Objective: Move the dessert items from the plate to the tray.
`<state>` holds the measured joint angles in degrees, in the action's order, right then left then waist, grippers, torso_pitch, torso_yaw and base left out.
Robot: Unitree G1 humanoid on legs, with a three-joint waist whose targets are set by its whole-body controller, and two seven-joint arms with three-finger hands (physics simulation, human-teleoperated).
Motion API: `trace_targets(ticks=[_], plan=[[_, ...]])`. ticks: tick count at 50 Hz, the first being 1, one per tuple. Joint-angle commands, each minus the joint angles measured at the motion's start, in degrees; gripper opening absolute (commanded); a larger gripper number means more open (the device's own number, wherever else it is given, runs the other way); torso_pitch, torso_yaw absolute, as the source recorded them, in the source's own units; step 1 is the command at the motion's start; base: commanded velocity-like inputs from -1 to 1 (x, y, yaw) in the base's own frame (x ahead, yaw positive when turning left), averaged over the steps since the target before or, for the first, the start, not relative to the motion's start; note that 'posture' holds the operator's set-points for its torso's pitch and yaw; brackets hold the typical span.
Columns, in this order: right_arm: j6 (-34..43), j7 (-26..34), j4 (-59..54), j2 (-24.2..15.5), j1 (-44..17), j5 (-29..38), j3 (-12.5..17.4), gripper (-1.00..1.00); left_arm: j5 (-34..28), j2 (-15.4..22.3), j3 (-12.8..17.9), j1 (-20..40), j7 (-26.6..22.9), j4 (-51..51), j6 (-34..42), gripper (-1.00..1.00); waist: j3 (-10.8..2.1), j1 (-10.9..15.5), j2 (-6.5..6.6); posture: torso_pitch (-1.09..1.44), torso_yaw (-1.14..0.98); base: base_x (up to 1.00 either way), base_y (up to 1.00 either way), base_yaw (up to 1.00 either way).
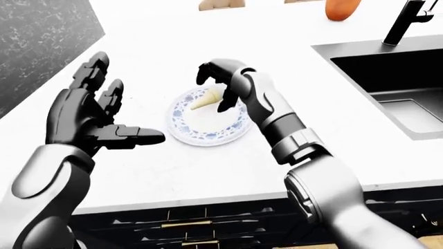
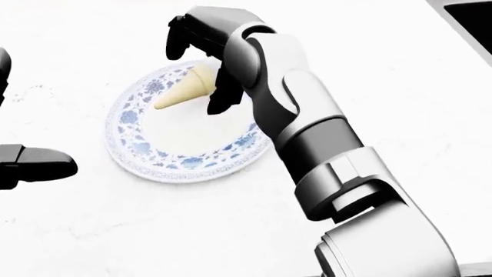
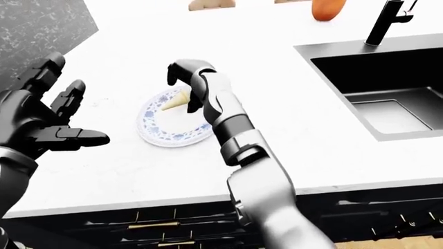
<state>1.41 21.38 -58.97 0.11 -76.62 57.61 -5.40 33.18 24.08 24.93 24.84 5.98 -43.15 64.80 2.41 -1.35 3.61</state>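
A blue-patterned white plate [image 2: 138, 147] lies on the white counter. A pale ice-cream cone [image 2: 183, 90] lies on its side on the plate's upper part. My right hand [image 2: 201, 63] hovers over the cone's wide end, fingers open and curled around it; I cannot see them touching it. My left hand [image 1: 104, 116] is open and empty, held above the counter to the left of the plate. No tray is in view.
A black sink [image 1: 398, 83] with a black faucet [image 1: 405, 21] is set in the counter at the right. An orange object [image 1: 341, 9] and a tan object [image 1: 222, 4] stand at the top edge. Dark drawers [image 1: 187, 224] run below the counter edge.
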Motion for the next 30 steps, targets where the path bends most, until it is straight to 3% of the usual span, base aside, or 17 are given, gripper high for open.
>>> trace_targets(ticks=[1, 8, 15, 30], plan=[[-0.56, 0.39, 0.99, -0.07, -1.82, -0.22, 0.12, 0.13, 0.16, 0.95, 0.9, 1.6, 0.35, -1.12, -1.37, 1.0, -1.32, 0.03, 0.29, 0.0, 0.0, 0.0, 0.0, 0.0], [-0.71, 1.02, 1.59, -0.13, -1.24, 0.37, -0.17, 0.1, 0.55, 1.29, 0.77, 1.9, 0.73, -0.84, -1.48, 1.0, -1.42, 0.02, 0.29, 0.0, 0.0, 0.0, 0.0, 0.0], [-3.29, -0.03, 0.26, -0.1, 0.61, 5.86, -2.12, 0.06, 0.75, 1.36, 0.58, 1.67, 1.0, -0.8, -1.92, 1.0, -1.57, 0.02, 0.25, 0.0, 0.0, 0.0, 0.0, 0.0], [-4.85, -1.05, 0.33, 0.64, 0.58, 10.05, -1.72, -0.7, 0.35, 0.93, 0.44, 0.4, 0.47, -0.35, -3.59, 1.0, -1.79, -0.03, 0.2, 0.0, 0.0, 0.0, 0.0, 0.0]])
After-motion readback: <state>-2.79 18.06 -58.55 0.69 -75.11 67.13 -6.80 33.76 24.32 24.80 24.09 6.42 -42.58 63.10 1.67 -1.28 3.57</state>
